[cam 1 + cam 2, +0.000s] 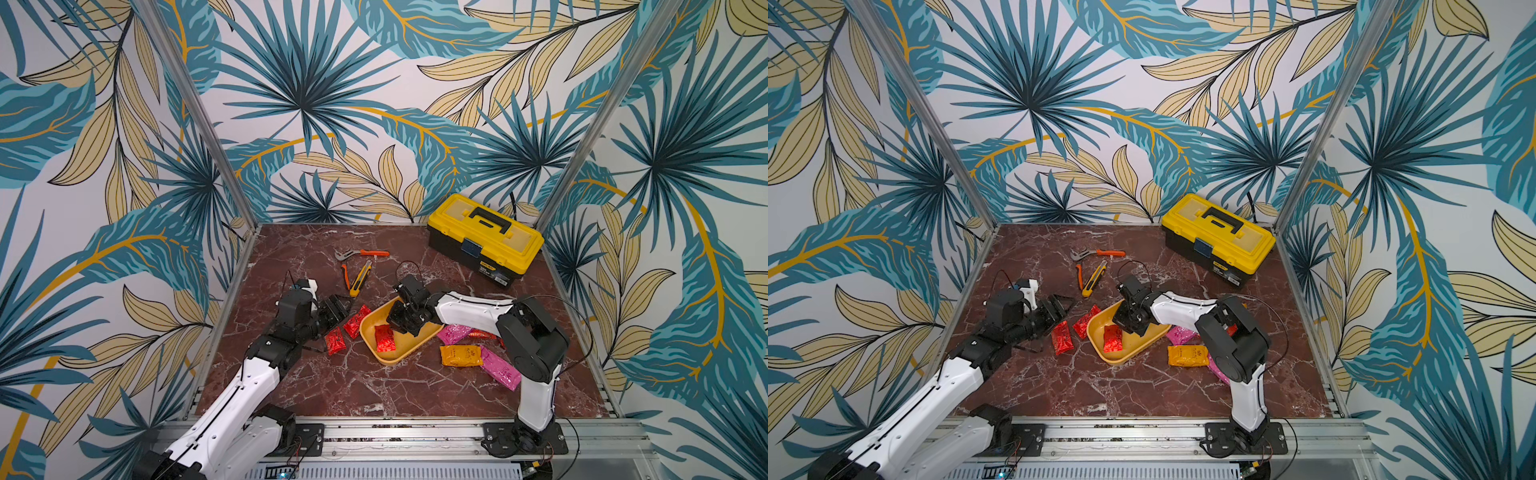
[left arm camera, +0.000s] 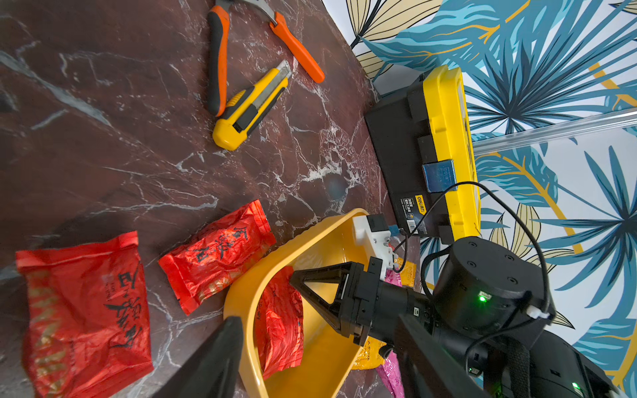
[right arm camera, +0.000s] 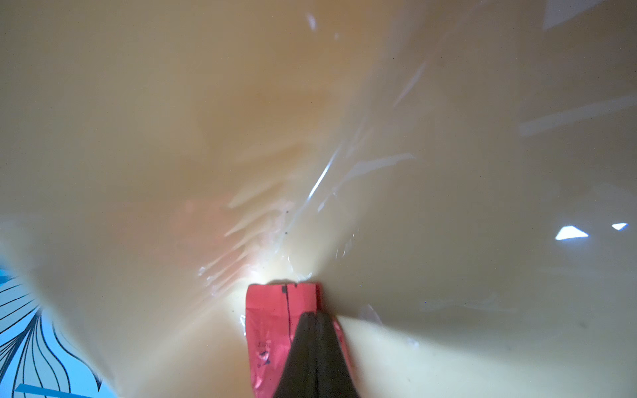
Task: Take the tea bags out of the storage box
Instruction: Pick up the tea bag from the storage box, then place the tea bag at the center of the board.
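Right claw clamps red tea bag inside storage box; left claw gapes outside.

A closed yellow-and-black toolbox stands at the far right corner of the dark red marble table. Orange-handled pliers lie open farther left, with a yellow utility knife between their handles.

Both top views evenly bright; we see only soft shadows on the dark red marble tabletop, and the aluminium posts splay toward the picture edges. Right wrist view: shallow yellow-orange plastic tray washed out, blurred, flecked with white glare; red foil sachet sharper.
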Motion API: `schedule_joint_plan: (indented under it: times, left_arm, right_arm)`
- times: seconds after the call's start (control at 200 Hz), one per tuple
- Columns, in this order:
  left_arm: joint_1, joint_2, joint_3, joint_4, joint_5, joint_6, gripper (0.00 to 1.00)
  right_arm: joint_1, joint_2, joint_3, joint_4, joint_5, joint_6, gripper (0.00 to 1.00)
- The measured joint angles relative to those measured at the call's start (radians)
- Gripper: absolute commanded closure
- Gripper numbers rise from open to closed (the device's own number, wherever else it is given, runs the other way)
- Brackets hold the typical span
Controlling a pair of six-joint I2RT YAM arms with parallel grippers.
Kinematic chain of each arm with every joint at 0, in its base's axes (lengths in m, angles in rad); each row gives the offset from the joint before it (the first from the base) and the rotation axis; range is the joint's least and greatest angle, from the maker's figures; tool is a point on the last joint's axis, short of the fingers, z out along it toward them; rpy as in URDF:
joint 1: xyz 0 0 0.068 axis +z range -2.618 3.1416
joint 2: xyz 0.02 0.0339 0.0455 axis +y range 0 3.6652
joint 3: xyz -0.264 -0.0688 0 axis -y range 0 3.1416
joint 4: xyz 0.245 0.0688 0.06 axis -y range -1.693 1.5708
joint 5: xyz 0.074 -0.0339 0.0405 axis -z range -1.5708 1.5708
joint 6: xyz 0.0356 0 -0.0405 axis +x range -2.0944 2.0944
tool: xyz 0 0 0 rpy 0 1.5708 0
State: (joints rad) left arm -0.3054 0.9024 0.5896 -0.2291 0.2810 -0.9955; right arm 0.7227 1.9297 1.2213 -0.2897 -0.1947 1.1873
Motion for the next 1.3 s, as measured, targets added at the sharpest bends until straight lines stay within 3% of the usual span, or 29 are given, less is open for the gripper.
schedule_joint_plan:
  times: [0.496,0.721,0.926,1.112,1.302]
  left_arm:
    - [0.000,0.021,0.092,-0.073,0.022,0.030,0.25]
    - [0.018,-0.002,0.121,-0.149,0.007,0.043,0.24]
    - [0.228,-0.128,0.195,-0.233,0.005,0.054,0.17]
    - [0.419,-0.138,0.227,-0.257,0.060,0.064,0.18]
    - [0.524,-0.138,0.214,-0.269,0.128,0.053,0.17]
  right_arm:
    - [-0.041,-0.280,-0.001,-0.063,0.060,-0.126,1.00]
    - [-0.049,-0.275,0.123,-0.151,0.051,-0.203,1.00]
    - [0.030,-0.183,0.292,-0.164,0.005,-0.238,1.00]
    - [0.171,0.003,0.472,-0.180,-0.026,-0.265,1.00]
    - [0.248,0.175,0.604,-0.231,-0.026,-0.310,1.00]
